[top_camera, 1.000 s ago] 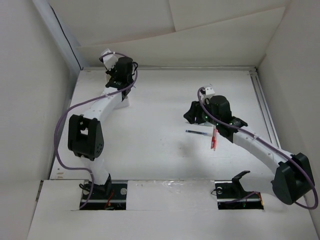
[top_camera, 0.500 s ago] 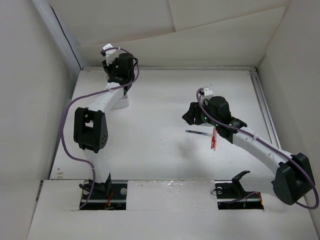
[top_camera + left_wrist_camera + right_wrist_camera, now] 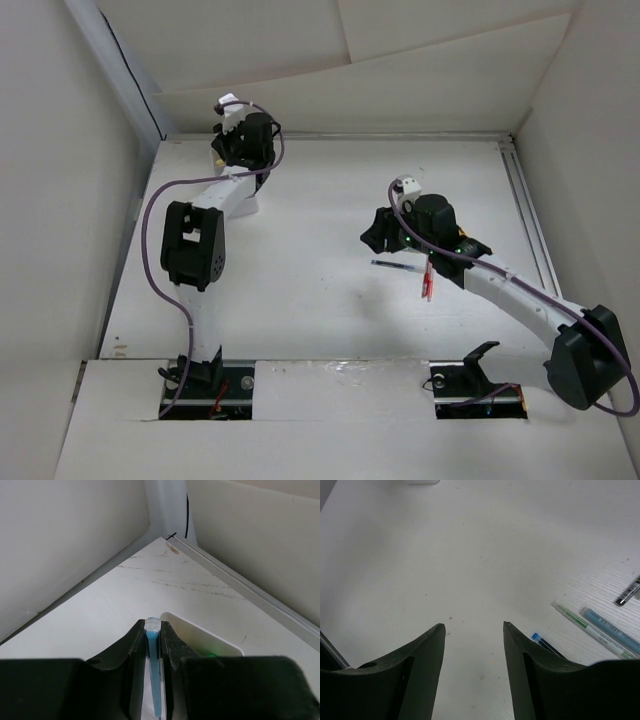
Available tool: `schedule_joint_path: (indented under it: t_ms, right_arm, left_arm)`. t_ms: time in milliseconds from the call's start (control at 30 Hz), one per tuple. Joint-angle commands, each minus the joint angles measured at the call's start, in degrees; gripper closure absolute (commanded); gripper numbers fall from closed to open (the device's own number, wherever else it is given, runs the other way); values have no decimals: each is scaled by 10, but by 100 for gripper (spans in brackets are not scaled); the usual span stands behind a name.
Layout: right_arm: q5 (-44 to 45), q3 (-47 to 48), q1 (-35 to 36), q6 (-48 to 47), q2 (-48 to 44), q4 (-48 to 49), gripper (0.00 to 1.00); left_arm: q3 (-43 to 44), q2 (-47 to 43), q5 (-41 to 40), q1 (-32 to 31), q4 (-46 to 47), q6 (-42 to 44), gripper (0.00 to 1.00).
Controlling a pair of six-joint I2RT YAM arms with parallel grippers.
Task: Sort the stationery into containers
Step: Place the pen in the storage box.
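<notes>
Left gripper (image 3: pixel 152 630) is clamped on a blue pen (image 3: pixel 154 685), just beside the box (image 3: pixel 200 636) and seemingly short of its rim. Released here, the pen may fall outside. Right gripper (image 3: pixel 474 627), wide and empty, hangs well apart from the box.

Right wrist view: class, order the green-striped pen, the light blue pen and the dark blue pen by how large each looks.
Green-striped pen: longest showing.
Light blue pen: thicker, but cut by the frame edge, so its rank against the first is unsure.
Dark blue pen: smallest, only its tip shows.
</notes>
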Motion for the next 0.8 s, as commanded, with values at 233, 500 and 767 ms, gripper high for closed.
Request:
schedule_joint_path:
  t_ms: [233,500,767]
  right_arm:
    - [-2,8,9,-11,-10,34,44]
    - [3,8,9,-11,-10,34,38]
    - [109,-12,-15,17,-37,34,48]
  left_arm:
    - [43,5,-8,1,-2,-34,99]
    - [6,-45,30,-4,-25,-67,60]
    - [-3,-154,108,-29,-60,-141,69]
